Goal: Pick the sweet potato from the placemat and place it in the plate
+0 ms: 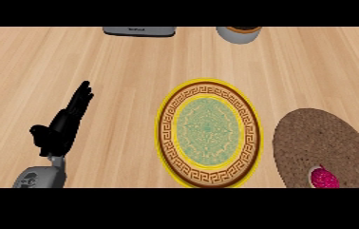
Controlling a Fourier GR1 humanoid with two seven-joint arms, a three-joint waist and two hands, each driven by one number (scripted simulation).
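A yellow-rimmed plate [208, 132] with a brown key pattern and a green centre lies in the middle of the wooden counter. To its right is a round brown placemat [317, 140], cut off by the view's right edge. On the placemat's lower part lies the sweet potato [324, 178], magenta and partly cut off at the bottom. My left hand [64, 123] rests at the lower left, open with straight fingers pointing up, well left of the plate and holding nothing. My right hand does not show.
A grey flat appliance [139, 31] sits at the counter's far edge, left of centre. A grey cup with a brown rim [239, 33] stands at the far edge right of centre. Bare wood lies between these and the plate.
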